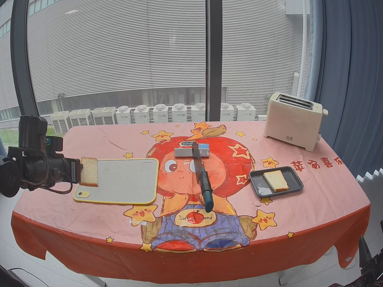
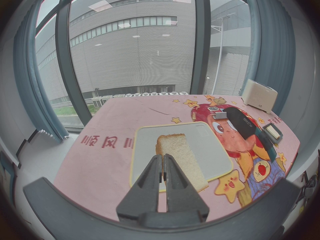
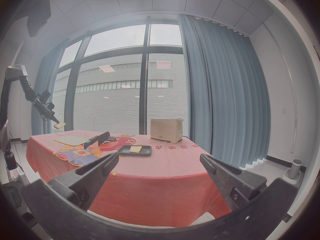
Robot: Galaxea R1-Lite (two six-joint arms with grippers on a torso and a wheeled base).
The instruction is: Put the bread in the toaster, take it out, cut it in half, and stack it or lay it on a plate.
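My left hand (image 2: 163, 157) is clenched on a slice of bread (image 2: 181, 154), pinching it by one edge. In the head view the slice stands on edge over the left end of the cutting board (image 1: 119, 180), and the right wrist view shows it lifted clear of the board rather than resting on it. The board is grey with a yellow rim and lies flat on the left part of the surface (image 1: 319, 204), which is covered by a pink cartoon cloth. The knife (image 1: 204, 180) sits near the middle of the surface, its blade propped on a small grey rest (image 1: 183, 152) and its dark handle pointing toward the near edge. To the right of it, a dark tray (image 1: 259, 185) holds a second slice (image 1: 276, 181) lying flat. The cream toaster (image 1: 293, 120) stands at the far right corner, well apart from the board, with its slots facing up. My right hand (image 3: 159, 157) is released, fingers spread wide, and hangs off the near right side of the surface, gripping nothing.
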